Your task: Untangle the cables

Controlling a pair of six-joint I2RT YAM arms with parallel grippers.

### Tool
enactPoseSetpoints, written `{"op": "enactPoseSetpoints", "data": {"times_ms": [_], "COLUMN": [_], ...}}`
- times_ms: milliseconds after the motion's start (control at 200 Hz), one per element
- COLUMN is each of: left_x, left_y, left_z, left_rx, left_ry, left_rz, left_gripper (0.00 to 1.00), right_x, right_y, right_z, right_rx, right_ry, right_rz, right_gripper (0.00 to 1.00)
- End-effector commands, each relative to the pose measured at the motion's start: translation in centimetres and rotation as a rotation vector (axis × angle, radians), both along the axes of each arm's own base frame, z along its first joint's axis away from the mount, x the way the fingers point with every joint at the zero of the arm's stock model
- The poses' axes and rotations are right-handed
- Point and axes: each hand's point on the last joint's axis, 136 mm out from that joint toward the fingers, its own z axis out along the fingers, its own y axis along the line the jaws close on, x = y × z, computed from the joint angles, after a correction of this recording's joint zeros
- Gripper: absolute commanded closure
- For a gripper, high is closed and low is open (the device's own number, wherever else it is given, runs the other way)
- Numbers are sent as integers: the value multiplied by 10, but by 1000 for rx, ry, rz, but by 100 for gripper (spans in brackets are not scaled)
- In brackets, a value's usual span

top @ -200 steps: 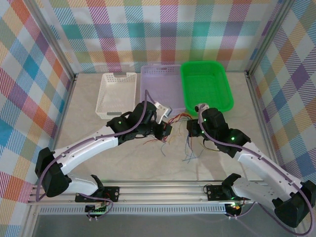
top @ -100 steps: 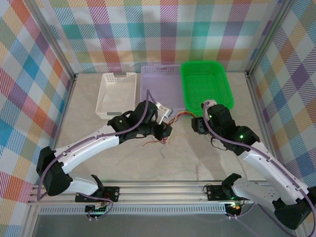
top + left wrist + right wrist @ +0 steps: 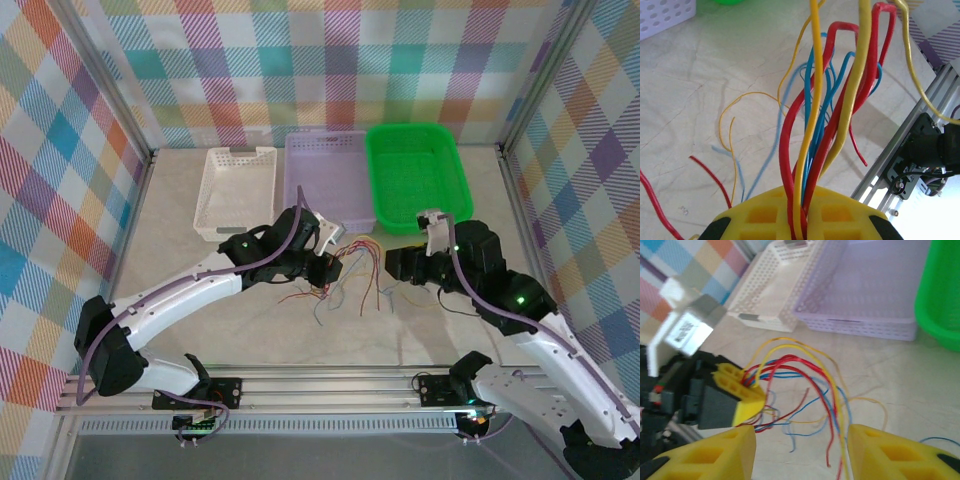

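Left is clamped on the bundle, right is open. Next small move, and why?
Probably ease the right gripper forward onto one loose strand end and close. The left gripper pins the cables together, the right jaws stand open and empty, and strand ends fan across the table between them.

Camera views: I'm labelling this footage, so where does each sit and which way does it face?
Top external: above and behind the bases, looking down at the table, left arm and right arm.
Left wrist: on the left arm, looking past the left end effector, shut on the cables, at the table.
Right wrist: on the right arm, looking through the open right end effector toward the purple basket.
Shared: both wrist views show the cables.
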Motion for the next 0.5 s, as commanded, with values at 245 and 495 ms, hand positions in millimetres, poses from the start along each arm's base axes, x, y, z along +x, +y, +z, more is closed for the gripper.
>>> {"op": "enactPoseSetpoints", "data": {"times_ms": [245,495], "left_x": [-1,-2], "left_y": [-2,-2], "left_z": [1,-1], "left_rx": [-8,-4], "left_ry": [17,21], "left_rz": [-16,-20], "left_gripper": [100,100], "right_x": [31,36], "right_y": [5,9], "right_z": [-46,-62], "right_rx": [-138,-153], "right_ry": [22,41], "right_rz": [-27,-22], "right_gripper": [51,65]}}
